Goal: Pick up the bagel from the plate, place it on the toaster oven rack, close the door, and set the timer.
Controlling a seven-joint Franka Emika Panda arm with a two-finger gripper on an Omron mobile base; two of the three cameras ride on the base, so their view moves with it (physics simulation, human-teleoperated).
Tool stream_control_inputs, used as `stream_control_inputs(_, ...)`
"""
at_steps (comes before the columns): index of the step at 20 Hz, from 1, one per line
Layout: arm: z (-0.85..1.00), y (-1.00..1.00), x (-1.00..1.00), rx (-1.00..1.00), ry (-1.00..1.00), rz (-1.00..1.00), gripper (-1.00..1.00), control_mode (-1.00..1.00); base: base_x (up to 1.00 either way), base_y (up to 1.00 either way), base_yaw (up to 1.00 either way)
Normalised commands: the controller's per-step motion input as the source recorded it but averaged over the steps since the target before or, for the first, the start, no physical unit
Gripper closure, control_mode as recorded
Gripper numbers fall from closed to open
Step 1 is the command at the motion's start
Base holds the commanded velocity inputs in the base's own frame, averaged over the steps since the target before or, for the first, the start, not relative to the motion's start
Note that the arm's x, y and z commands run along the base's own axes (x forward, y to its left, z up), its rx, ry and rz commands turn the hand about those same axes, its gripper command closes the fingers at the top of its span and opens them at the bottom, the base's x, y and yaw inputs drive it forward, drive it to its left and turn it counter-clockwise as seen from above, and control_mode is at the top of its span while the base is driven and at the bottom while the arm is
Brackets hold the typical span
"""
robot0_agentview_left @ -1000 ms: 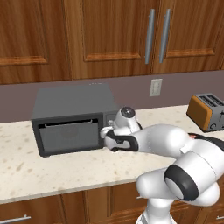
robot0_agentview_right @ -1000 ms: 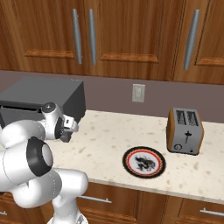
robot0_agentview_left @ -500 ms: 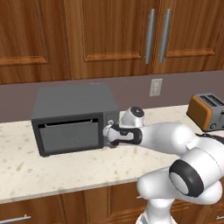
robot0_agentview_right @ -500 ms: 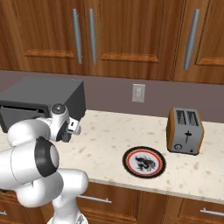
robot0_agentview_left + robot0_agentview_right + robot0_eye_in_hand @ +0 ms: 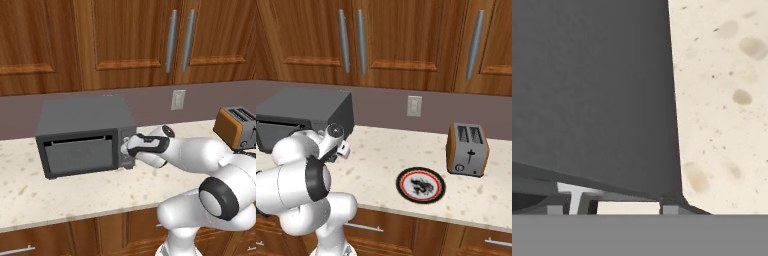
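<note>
**Robot hand at the toaster oven's control panel**

A speckled beige stone surface [image 5: 75,192] carries everything. The dark grey boxy toaster oven [image 5: 82,132] stands directly ahead of the hand [image 5: 128,148], its glass-windowed door [image 5: 80,154] slightly open, presumably with the bagel inside. The white arm reaches level so the hand meets the side panel, likely for the timer knob. Whether the fingers are closed on a knob cannot be told. Well off to the hand's right lies the round red-rimmed plate [image 5: 420,185], bare of any bagel.
</note>
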Motion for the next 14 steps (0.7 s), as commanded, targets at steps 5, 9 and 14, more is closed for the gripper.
stream_control_inputs(5,0.00,-0.28,0.00,0.06,0.02,0.00,1.00,-1.00,0.00,0.00,0.00)
stream_control_inputs(9,-0.01,-0.23,0.00,0.04,0.01,0.00,1.00,-1.00,0.00,0.00,0.00)
stream_control_inputs(14,-0.02,-0.22,0.00,0.07,0.01,0.00,1.00,-1.00,0.00,0.00,0.00)
